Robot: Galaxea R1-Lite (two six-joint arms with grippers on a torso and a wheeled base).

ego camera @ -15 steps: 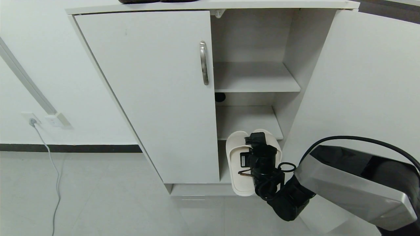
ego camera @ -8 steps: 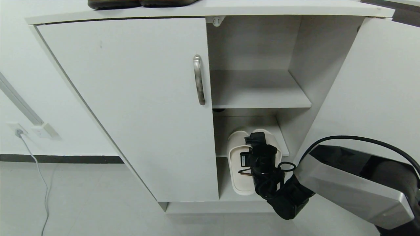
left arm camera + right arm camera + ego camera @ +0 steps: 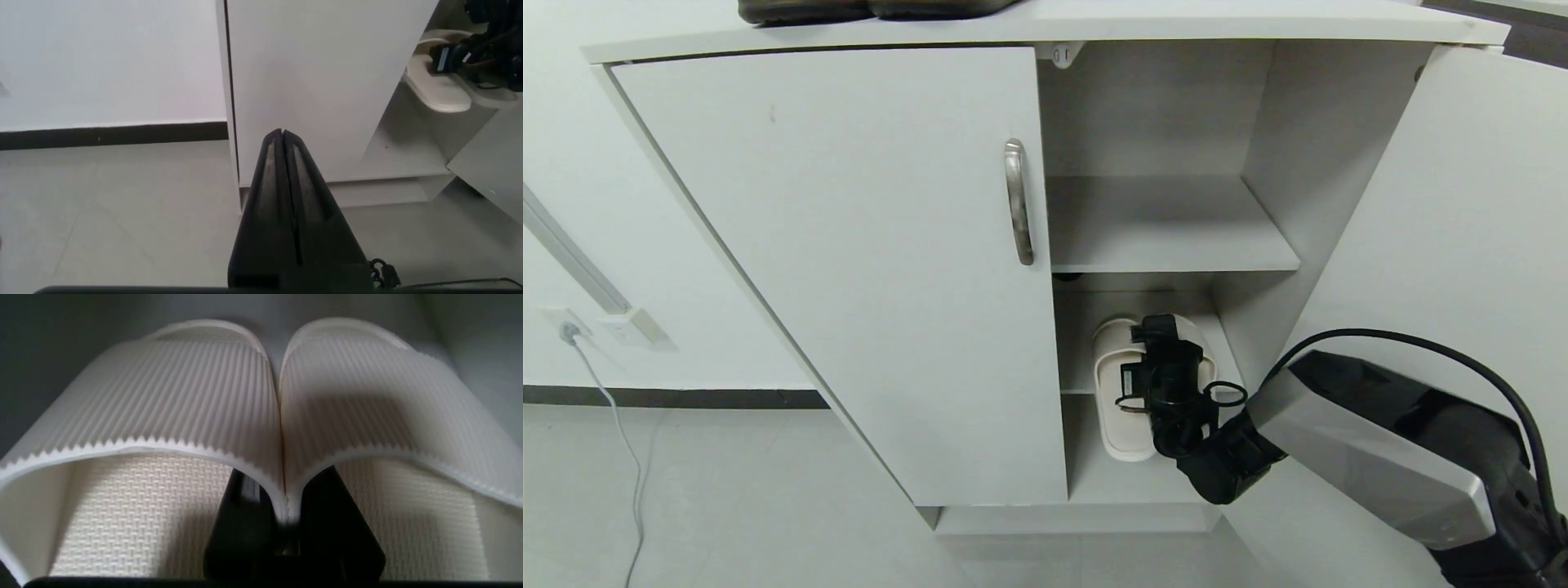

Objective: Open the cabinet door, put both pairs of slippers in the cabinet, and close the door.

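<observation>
Nearest to you, your left claw hangs above the grey floor in front of the cabinet's closed left door. Its two fingers are pressed together and nothing is between them.

Further in, your right claw is clenched on the white slippers. It pinches the inner edges of the two straps together, so the pair hangs side by side with the toes pointing into the cabinet. The pair is at the open right half, in front of the lower shelf. You cannot tell whether the toes are already over that shelf.

The right door stands wide open at the right. A metal handle is on the closed door. Above the lower shelf is the upper shelf. Farthest, a pair of dark slippers lies on the top of the cabinet, at its left part.
</observation>
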